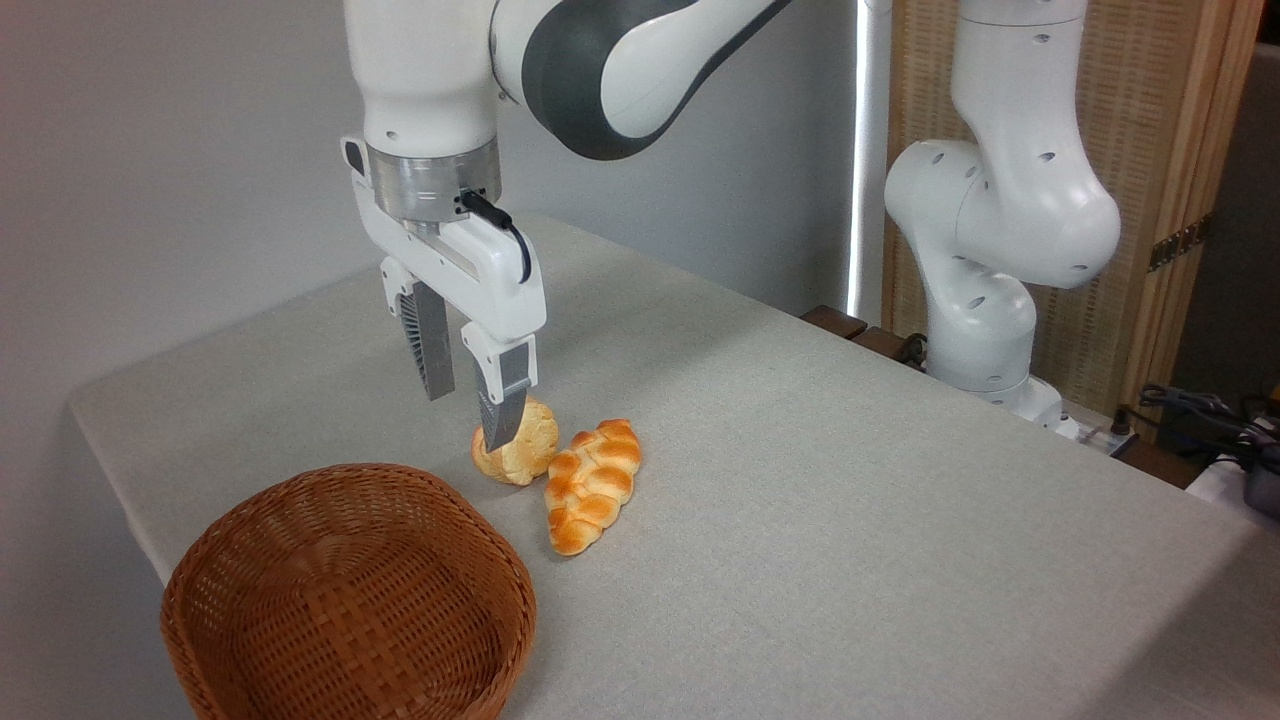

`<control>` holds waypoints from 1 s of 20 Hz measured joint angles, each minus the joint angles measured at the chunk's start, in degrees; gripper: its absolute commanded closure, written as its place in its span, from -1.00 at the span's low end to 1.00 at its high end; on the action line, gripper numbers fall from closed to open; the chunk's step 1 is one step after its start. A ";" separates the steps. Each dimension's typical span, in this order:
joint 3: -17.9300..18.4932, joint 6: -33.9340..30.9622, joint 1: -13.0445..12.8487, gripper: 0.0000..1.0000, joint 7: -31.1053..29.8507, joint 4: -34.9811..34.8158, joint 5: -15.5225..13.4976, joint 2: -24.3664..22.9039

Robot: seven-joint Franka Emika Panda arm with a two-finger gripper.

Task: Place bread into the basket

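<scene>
Pale-golden bread (522, 455), brown woven basket (250, 520), orange-brown braided loaf (592, 487).

a glossy orange-brown braided loaf (591, 486) lies on the bench (850, 500), which wears a pale grey cloth. behind it stands a plain grey wall (150, 150). at the upper right is a woven panel in a light wooden frame (1150, 150) with a small metal hinge. dark cables (1200, 410) trail at the far right edge.
</scene>
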 measured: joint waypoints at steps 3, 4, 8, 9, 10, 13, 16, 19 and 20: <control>0.88 0.00 0.45 -1.00 -0.04 1.32 0.00 0.01; 1.45 0.00 0.49 -1.00 -0.03 1.57 0.00 0.00; 2.04 -0.02 0.62 -1.00 -0.03 2.04 0.00 0.00; 2.05 0.00 0.63 -1.00 -0.03 2.07 0.00 0.00; 2.08 0.09 0.63 -1.00 -0.03 2.12 0.00 0.01; 2.15 0.21 0.63 -1.00 -0.03 2.42 0.00 0.01; 2.16 0.21 0.63 -1.00 -0.03 2.45 0.00 0.01; 2.16 0.20 0.63 -1.00 -0.03 2.45 0.00 0.09; 2.16 0.20 0.63 -1.00 -0.03 2.45 0.00 0.16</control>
